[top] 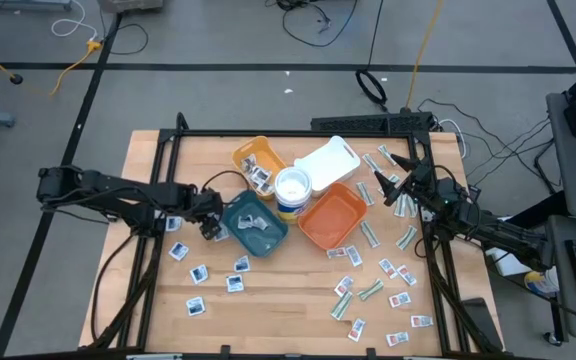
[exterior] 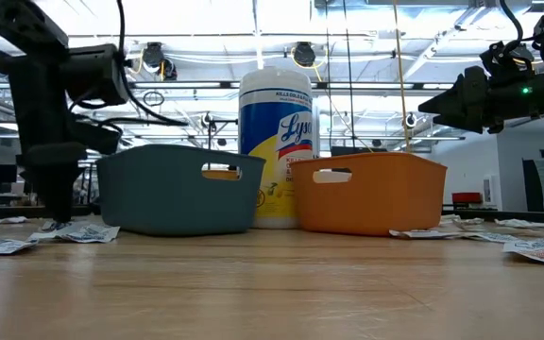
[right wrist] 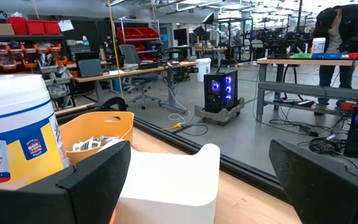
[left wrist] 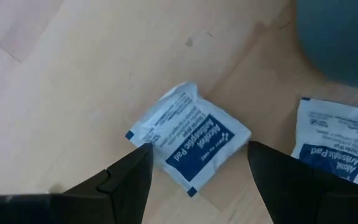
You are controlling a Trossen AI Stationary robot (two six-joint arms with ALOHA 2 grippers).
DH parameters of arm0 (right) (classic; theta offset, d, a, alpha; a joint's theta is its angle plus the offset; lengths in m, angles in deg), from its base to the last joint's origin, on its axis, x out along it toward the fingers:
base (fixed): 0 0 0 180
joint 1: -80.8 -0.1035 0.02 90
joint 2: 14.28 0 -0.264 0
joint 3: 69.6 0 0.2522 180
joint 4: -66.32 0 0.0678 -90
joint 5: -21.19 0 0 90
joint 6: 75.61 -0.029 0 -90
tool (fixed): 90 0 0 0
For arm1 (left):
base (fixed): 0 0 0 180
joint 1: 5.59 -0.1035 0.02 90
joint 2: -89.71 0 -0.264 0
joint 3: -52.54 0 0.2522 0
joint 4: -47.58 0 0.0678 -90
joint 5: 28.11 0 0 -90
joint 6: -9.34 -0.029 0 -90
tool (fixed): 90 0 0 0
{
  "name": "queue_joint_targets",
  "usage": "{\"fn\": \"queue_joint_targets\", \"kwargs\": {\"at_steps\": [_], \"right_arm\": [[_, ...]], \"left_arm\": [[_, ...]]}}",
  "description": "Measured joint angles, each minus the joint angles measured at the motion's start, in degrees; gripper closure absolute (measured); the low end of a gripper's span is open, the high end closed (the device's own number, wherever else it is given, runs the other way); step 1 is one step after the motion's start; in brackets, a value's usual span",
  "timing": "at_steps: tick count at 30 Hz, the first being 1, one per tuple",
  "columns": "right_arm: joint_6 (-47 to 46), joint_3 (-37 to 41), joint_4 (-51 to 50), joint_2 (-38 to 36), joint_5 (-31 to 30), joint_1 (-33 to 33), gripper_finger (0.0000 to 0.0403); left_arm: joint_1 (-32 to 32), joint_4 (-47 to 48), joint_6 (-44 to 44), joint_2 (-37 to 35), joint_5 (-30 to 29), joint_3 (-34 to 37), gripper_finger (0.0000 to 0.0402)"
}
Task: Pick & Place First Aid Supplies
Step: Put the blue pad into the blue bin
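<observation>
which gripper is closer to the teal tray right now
Left. The left gripper is low at the table just beside the teal tray, open over an alcohol pad packet. The right gripper hangs open beyond the orange tray.

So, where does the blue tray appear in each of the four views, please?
High view: the blue tray lies at the table's middle, beside the left gripper.
Low view: it stands left of centre, beside the wipes tub.
Left wrist view: only its blurred dark wall shows, at the upper right corner.
Right wrist view: not in it.
Shared landmark: the wipes tub, seen in the high, low and right wrist views.
</observation>
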State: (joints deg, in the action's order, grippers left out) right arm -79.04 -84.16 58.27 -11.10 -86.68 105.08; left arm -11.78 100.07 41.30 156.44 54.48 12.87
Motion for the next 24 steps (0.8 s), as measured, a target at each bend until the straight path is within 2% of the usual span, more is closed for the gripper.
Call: {"fn": "queue_joint_targets", "kwargs": {"at_steps": [6, 10, 19, 24], "right_arm": [[0.00, 0.00, 0.00, 0.00, 0.00, -0.01, 0.0026], [0.00, 0.00, 0.00, -0.02, 0.00, 0.01, 0.0026], [0.00, -0.01, 0.00, 0.00, 0.00, 0.01, 0.0026], [0.00, -0.02, 0.00, 0.00, 0.00, -0.01, 0.0026]], "left_arm": [[0.00, -1.13, 0.69, -0.18, 2.30, 2.03, 0.0147], [0.04, -1.75, 2.12, -0.16, 2.60, 2.08, 0.0205], [0.00, -1.69, 5.51, -0.09, 2.45, 2.14, 0.0385], [-0.02, -0.58, 10.05, -1.13, 2.42, 1.63, 0.0394]]}}
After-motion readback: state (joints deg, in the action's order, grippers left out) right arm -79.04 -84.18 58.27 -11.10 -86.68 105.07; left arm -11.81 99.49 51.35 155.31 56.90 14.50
